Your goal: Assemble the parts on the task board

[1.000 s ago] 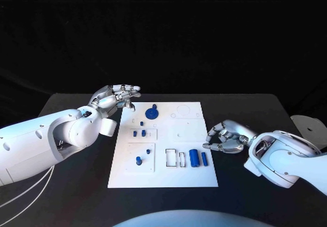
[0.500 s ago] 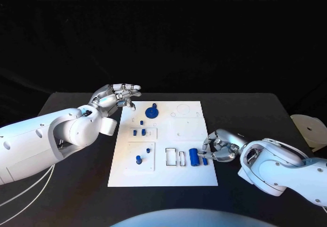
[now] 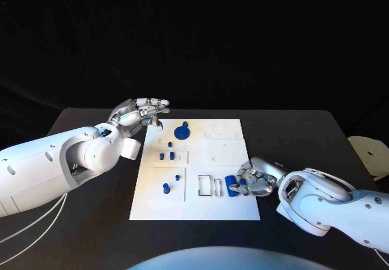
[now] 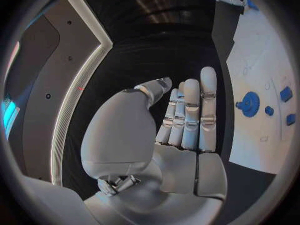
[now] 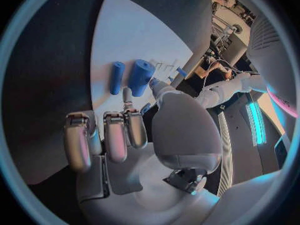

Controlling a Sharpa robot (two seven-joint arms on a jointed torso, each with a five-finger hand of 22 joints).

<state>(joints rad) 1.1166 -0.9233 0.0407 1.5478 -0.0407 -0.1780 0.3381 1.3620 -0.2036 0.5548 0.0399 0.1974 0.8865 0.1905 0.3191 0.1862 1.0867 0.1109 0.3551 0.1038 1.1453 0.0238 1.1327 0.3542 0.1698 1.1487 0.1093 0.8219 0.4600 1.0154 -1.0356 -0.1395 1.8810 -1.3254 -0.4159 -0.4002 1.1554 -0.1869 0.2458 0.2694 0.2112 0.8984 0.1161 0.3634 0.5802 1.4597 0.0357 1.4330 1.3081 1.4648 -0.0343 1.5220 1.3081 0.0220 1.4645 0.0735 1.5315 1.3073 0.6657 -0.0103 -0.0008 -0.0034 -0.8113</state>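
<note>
the right silver hand (image 3: pixel 258 177) curls its fingers over two blue cylinders (image 3: pixel 235 186) at the near right of the flat white task board (image 3: pixel 203 208); whether it grips one, i cannot tell. the left silver hand (image 3: pixel 139 114) hovers empty, fingers loosely spread, beside the board's far left corner, near a blue gear (image 3: pixel 183 133), above the black bench (image 3: pixel 89 225).

black table (image 3: pixel 81 225); white round object (image 3: pixel 374 154) at its right edge

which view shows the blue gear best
The head view: the blue gear sits unobstructed at the task board's far end, near the left hand. The left wrist view shows it small and distorted near the circle's rim. I cannot make it out in the right wrist view.
</note>
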